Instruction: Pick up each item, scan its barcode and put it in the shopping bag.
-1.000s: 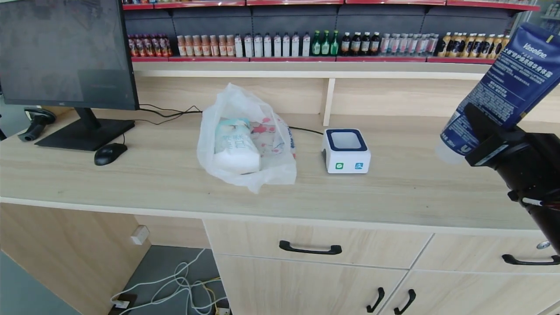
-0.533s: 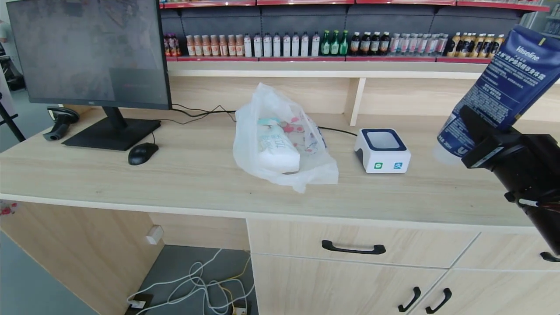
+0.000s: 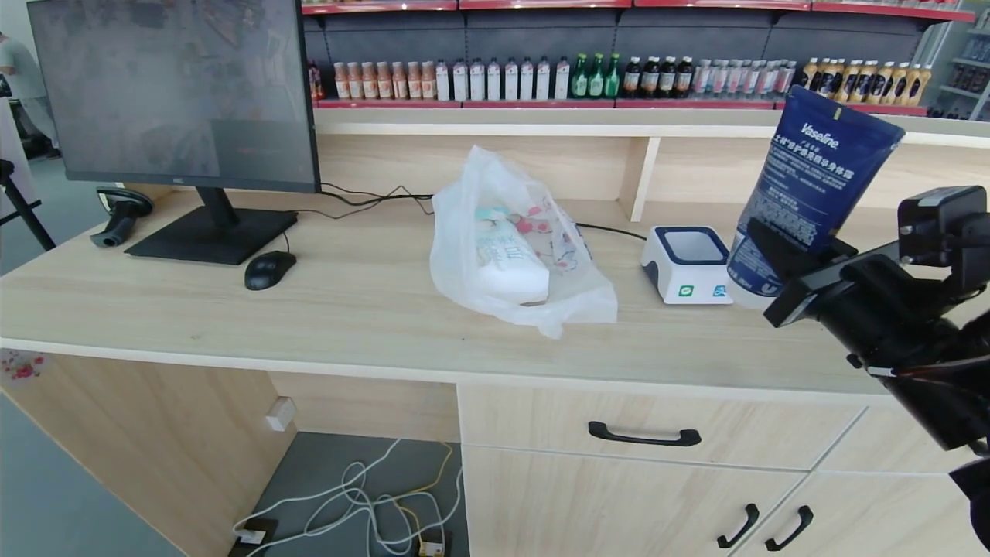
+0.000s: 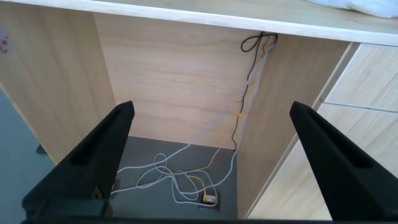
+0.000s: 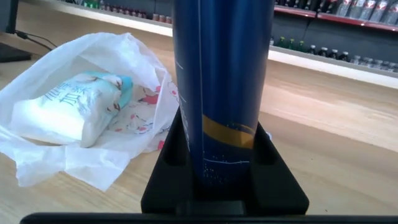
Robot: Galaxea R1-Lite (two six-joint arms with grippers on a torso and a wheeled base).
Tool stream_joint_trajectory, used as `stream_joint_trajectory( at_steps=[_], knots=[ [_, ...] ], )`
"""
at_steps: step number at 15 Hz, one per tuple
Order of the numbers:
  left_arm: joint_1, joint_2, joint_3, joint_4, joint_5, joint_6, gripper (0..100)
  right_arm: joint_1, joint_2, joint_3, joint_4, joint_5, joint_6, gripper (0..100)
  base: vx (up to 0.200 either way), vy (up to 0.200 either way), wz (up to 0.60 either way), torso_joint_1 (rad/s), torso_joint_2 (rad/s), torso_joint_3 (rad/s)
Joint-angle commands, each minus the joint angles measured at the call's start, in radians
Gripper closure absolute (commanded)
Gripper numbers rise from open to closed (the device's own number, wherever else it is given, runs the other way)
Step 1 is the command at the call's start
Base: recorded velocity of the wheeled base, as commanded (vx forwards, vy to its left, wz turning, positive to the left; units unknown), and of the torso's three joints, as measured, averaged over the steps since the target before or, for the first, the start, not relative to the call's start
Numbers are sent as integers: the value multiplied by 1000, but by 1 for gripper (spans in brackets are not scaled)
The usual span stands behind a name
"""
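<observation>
A long light wooden bench point(image 3: 363, 309) runs across the shop, and behind it a shelf holds a row of drink bottles point(image 3: 619, 77). On the robot's left side of the bench stands a big black computer monitor point(image 3: 178, 93). A small black mouse point(image 3: 269, 269) lies near its foot, and a black hand scanner point(image 3: 120, 216) rests farther left. Near the middle lies a thin white plastic shopping bag point(image 3: 518, 240) with its mouth open. Inside it are a soft white pack with a light blue top point(image 3: 506, 259) and something with pink flowers on it point(image 3: 553, 232). Just to the right of the bag sits a small white box scanner with a dark blue top point(image 3: 687, 263), and a black wire runs from it behind the bag. This box stands between the bag and the dark blue squeeze tube with a white cap point(image 3: 812, 186). The tube is up in the air just beside the box, nearly upright, cap end down. The right end effector point(image 3: 797, 263) is clamped tight on the lower part of the tube, one black finger on each side. The left end effector point(image 4: 211, 111) is held back in front of the bench with its two black fingers spread wide and nothing between them. It faces a wooden panel, with loose white and yellow cables point(image 4: 186, 180) on the grey floor below.
</observation>
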State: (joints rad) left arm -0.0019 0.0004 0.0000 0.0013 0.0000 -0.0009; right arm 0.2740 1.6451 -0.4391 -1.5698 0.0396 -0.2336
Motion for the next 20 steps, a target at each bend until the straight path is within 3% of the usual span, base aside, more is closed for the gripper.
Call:
stream_joint_trajectory(
  at_steps=[1,4,8,11,13,16,20],
  knots=[
    [0,0,0,0,0,-1,0,1,45,-13,-1,0,-23,100,0,0,0,0,0,0],
    [0,0,0,-1,0,-1,0,-1,39,-26,-1,-1,-87,100,200,0,0,-2,1,6],
    [0,0,0,0,0,-1,0,-6,56,-81,-1,74,-254,100,0,0,0,13,4,-3],
    [0,0,0,-1,0,-1,0,-16,91,-99,-1,75,-328,100,0,0,0,0,0,0],
    [0,0,0,-1,0,2,0,-79,107,-135,-1,191,-434,100,0,0,0,0,0,0],
    [0,0,0,0,-2,5,0,-191,160,-268,-1,457,-576,100,0,0,0,0,0,0],
    [0,0,0,-1,-2,4,0,-226,236,-309,-1,580,-622,100,0,0,0,0,0,0]
  ],
)
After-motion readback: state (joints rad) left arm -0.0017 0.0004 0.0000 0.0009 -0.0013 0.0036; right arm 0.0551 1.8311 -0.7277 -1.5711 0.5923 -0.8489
